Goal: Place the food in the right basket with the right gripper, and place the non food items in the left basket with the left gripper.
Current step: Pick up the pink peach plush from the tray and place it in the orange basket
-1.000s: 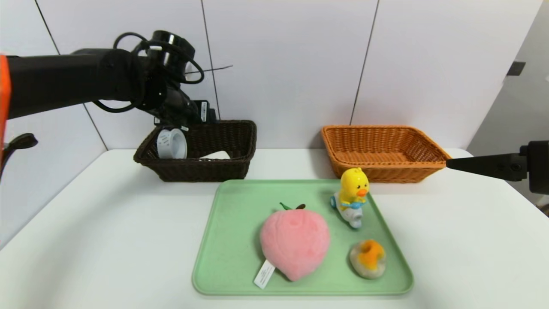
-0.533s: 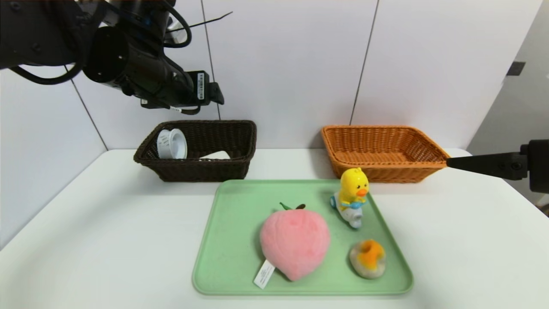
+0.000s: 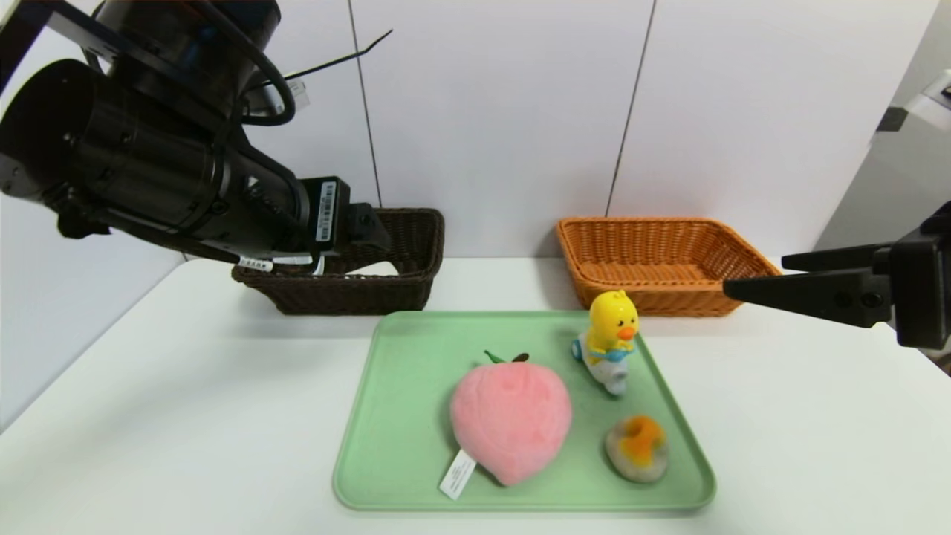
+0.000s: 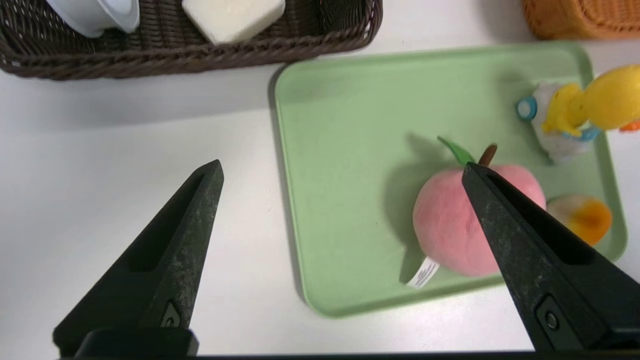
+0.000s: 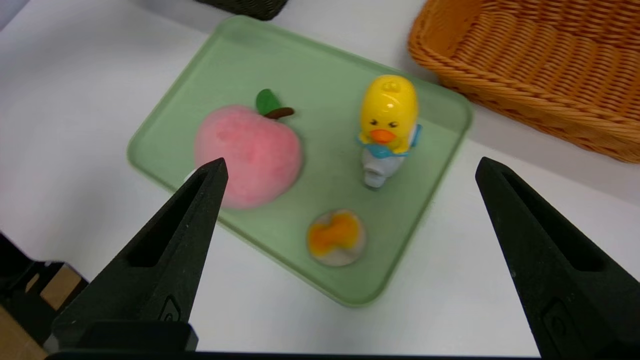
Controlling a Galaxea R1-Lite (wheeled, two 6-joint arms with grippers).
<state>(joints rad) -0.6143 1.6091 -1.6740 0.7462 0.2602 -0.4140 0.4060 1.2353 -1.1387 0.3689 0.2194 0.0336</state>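
Hanging high at the left of the table, the left gripper (image 4: 340, 172) points forward and down, jaws spread wide and empty — the dark basket (image 3: 401, 286) lies beyond it, holding a white cup (image 4: 97, 15) and a white block (image 4: 232, 17). At the right edge the right gripper (image 5: 350, 170) is raised, angled toward the green tray (image 3: 401, 416), also wide and empty. On the tray: peach (image 3: 511, 420), duck toy (image 3: 611, 338), round pastry (image 3: 637, 448). Behind the tray's right corner sits the orange basket (image 3: 661, 293).
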